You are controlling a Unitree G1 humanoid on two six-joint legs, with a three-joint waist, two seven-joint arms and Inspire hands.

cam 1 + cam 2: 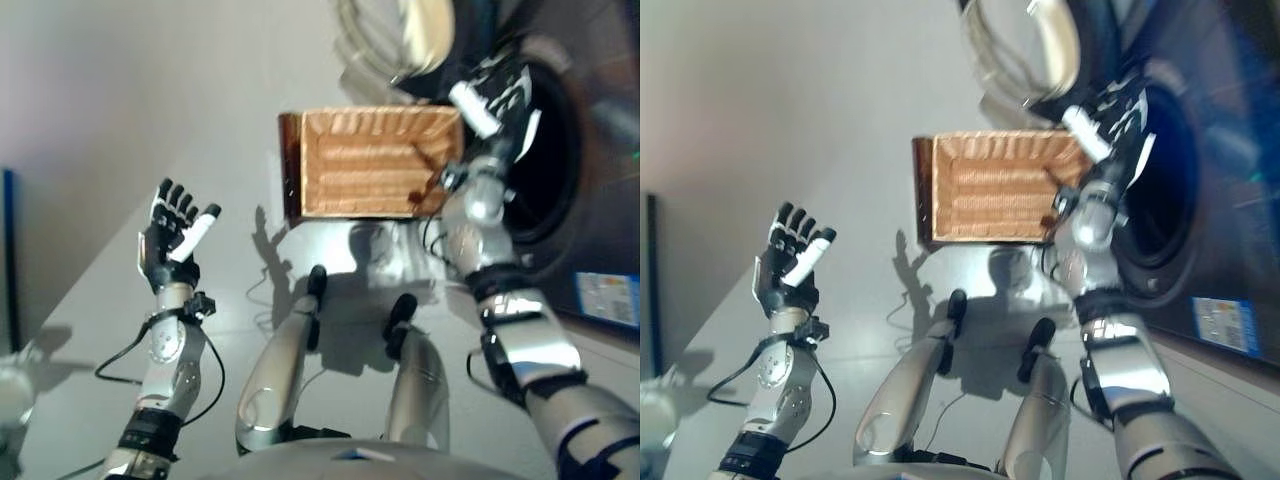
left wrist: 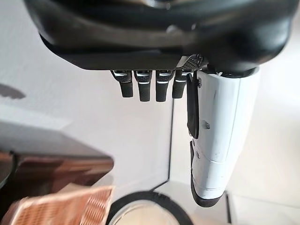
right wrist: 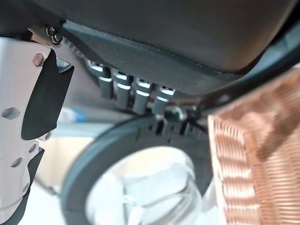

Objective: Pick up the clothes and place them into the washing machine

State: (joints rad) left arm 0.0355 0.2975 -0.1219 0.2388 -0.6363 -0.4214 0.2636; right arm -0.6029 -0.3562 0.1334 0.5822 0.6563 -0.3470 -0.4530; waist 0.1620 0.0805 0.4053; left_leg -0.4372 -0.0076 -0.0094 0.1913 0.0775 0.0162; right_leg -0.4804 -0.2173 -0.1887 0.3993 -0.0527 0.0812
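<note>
Both hands empty. Left hand (image 1: 172, 232) raised at left of the head views, fingers straight and spread, holding nothing; its wrist view confirms it. Right hand (image 1: 492, 100) up at upper right, at the mouth of the washing machine (image 1: 1200, 200), fingers extended, nothing between them in its wrist view. Wicker basket (image 1: 375, 160) sits centre frame on a dark brown wooden stand, just beside the machine's dark opening; its ribbed inside appears bare, no cloth in it that I can make out. Machine door (image 1: 1040, 50) hangs open at top centre. No clothes visible anywhere. Judgement: either the load is already inside the drum and the task is near done, or clothes lie out of frame; cannot settle which. Drum interior is black, contents unreadable. Machine cut off by right edge; the blurred door glass (image 3: 145, 192) fills the right wrist view.
</note>
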